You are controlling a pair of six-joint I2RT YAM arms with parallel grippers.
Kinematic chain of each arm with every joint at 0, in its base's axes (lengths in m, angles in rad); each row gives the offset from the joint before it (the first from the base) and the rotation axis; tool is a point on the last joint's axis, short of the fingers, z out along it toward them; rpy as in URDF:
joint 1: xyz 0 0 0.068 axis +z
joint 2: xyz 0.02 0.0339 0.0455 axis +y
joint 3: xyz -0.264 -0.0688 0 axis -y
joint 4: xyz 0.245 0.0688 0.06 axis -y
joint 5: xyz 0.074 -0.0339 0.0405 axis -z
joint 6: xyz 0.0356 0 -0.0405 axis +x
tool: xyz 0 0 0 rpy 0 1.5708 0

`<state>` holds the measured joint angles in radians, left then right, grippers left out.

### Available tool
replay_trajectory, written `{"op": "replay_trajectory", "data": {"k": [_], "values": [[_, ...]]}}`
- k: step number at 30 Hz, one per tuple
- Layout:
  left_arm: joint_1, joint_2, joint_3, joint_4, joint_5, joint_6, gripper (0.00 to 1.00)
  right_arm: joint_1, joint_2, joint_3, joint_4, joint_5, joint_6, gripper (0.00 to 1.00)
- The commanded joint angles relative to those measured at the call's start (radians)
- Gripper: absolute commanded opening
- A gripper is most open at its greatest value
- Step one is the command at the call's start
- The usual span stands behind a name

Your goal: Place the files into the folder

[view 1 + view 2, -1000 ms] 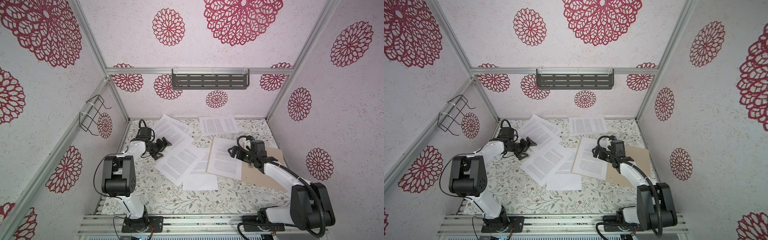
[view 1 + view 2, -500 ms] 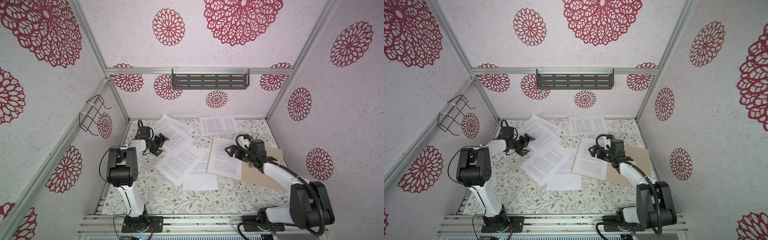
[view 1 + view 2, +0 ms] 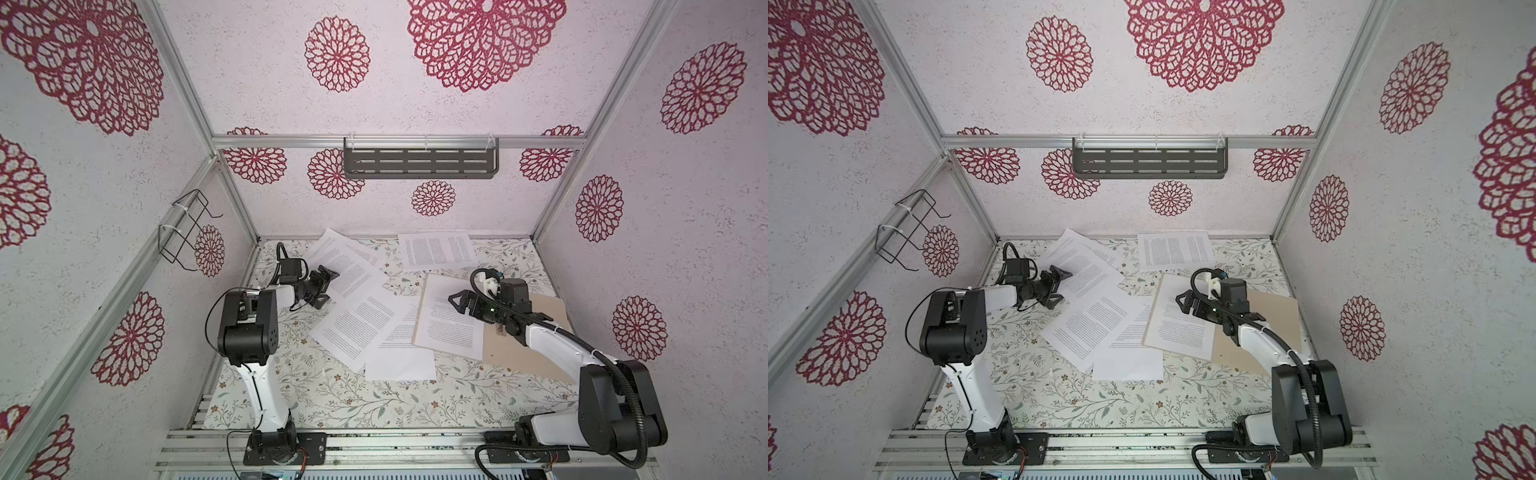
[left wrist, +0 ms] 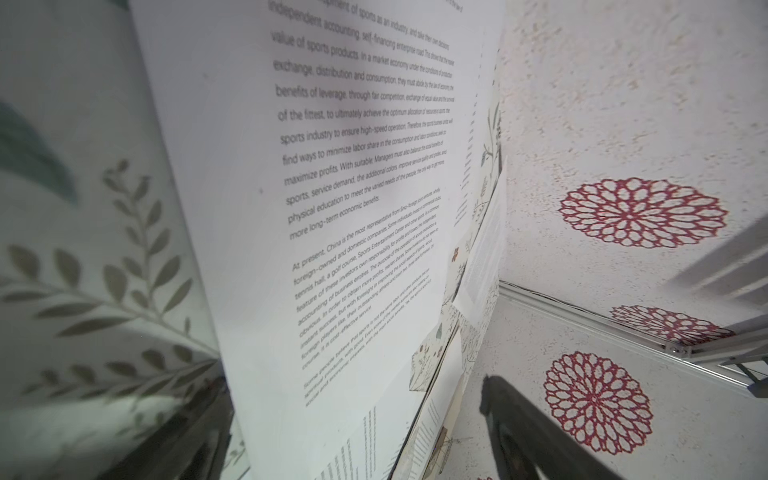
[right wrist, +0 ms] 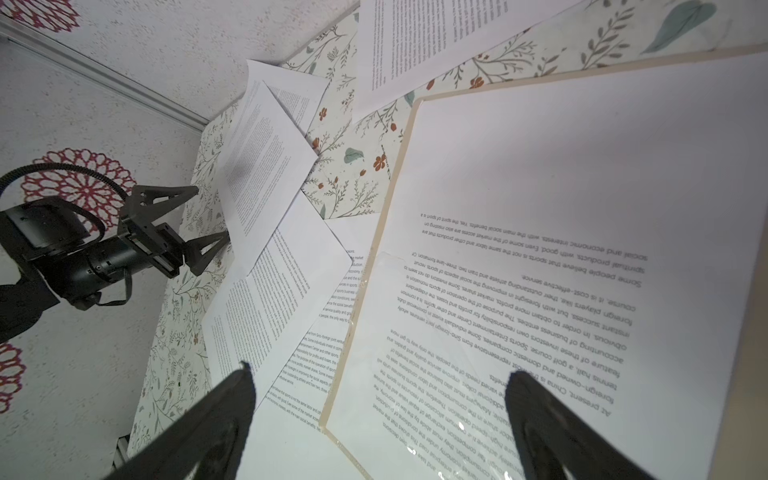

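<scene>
Several white printed files lie loose on the floral table, among them a back sheet point(image 3: 436, 251), a back-left sheet point(image 3: 353, 266) and a middle sheet point(image 3: 357, 328). The tan folder point(image 3: 528, 345) point(image 3: 1258, 332) lies open flat at the right, and one sheet point(image 3: 451, 328) point(image 5: 582, 208) rests on its left half. My left gripper point(image 3: 331, 284) point(image 3: 1065, 285) point(image 4: 355, 386) is open at the left edge of the back-left sheet point(image 4: 332, 208). My right gripper point(image 3: 457, 305) point(image 3: 1181, 301) point(image 5: 378, 382) hangs open over the folder's sheet, holding nothing.
A grey slotted shelf point(image 3: 419, 162) hangs on the back wall and a black wire rack point(image 3: 187, 230) on the left wall. Patterned walls enclose the table on three sides. A metal rail point(image 3: 374, 440) with both arm bases runs along the front.
The left arm's elbow has risen, and its gripper has shifted slightly toward the back at the sheet's edge. The right gripper has edged a little to the left over the folder.
</scene>
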<state>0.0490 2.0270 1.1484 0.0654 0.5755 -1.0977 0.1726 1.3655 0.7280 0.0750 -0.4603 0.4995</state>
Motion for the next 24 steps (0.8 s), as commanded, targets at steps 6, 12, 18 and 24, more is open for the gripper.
{"op": "replay_trajectory", "data": {"k": [6,12,18,24], "values": [[0.004,0.091,-0.078,0.328,0.028,-0.125,0.96,-0.003,0.018,0.035,0.017,-0.047,0.023,0.96],[0.000,0.110,-0.025,0.437,0.049,-0.151,0.96,0.000,0.032,0.033,0.034,-0.067,0.044,0.95],[-0.012,0.171,0.045,0.528,0.074,-0.204,0.96,0.001,0.035,0.036,0.026,-0.075,0.044,0.94],[-0.033,0.216,0.094,0.601,0.069,-0.255,0.86,0.001,0.030,0.037,0.008,-0.077,0.038,0.93]]}}
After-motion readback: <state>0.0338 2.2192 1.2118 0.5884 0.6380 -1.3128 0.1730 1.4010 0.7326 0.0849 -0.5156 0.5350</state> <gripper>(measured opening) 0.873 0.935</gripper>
